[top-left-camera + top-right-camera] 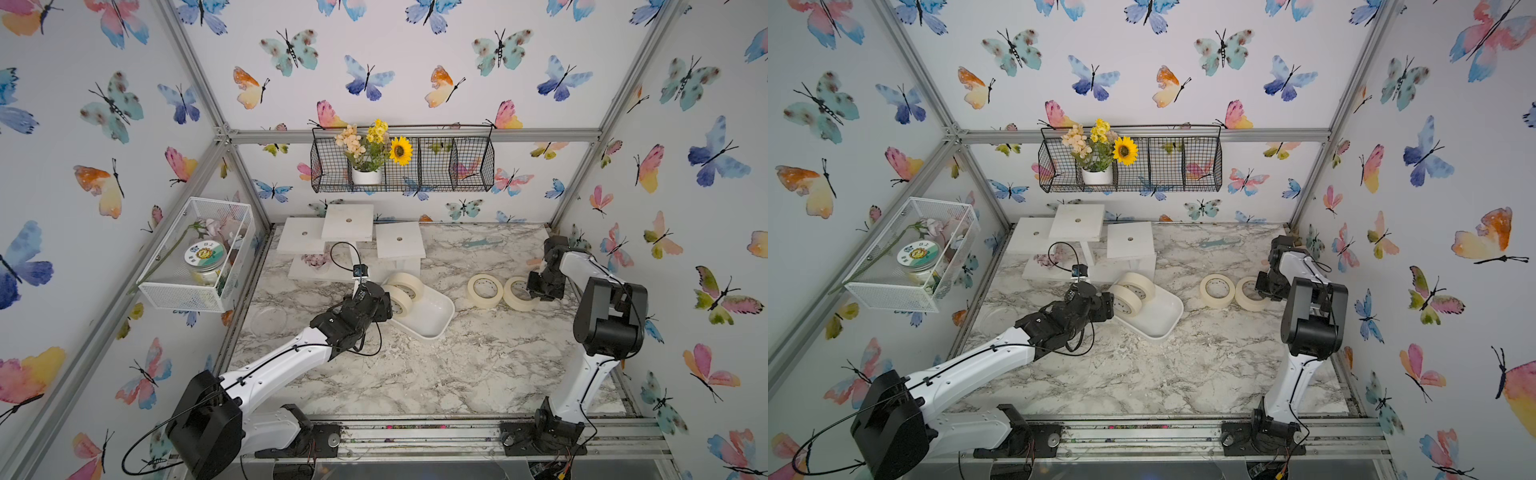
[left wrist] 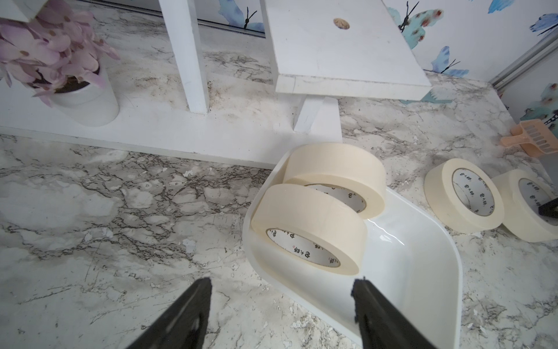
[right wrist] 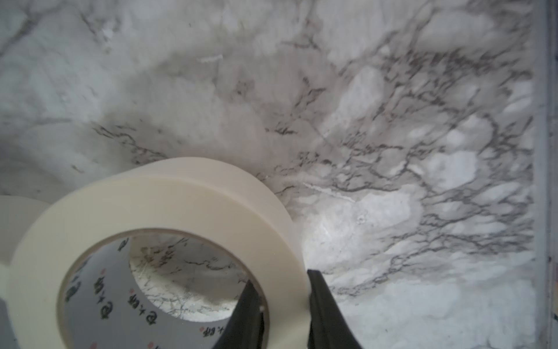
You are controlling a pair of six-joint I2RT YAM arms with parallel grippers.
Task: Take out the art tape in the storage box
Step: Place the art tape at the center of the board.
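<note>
The storage box, a shallow white tray, lies mid-table. Two cream rolls of art tape lean together at its far-left end: a nearer roll and a farther roll. Two more rolls rest on the marble to the right, one beside another. My left gripper hovers open at the tray's left rim, just short of the nearer roll. My right gripper is shut on the wall of the rightmost roll, one finger inside its core.
A white stepped stand with a pot of lilac flowers stands right behind the tray. An orange scoop lies at the back right. A white mesh basket and a black wire basket hang on the walls.
</note>
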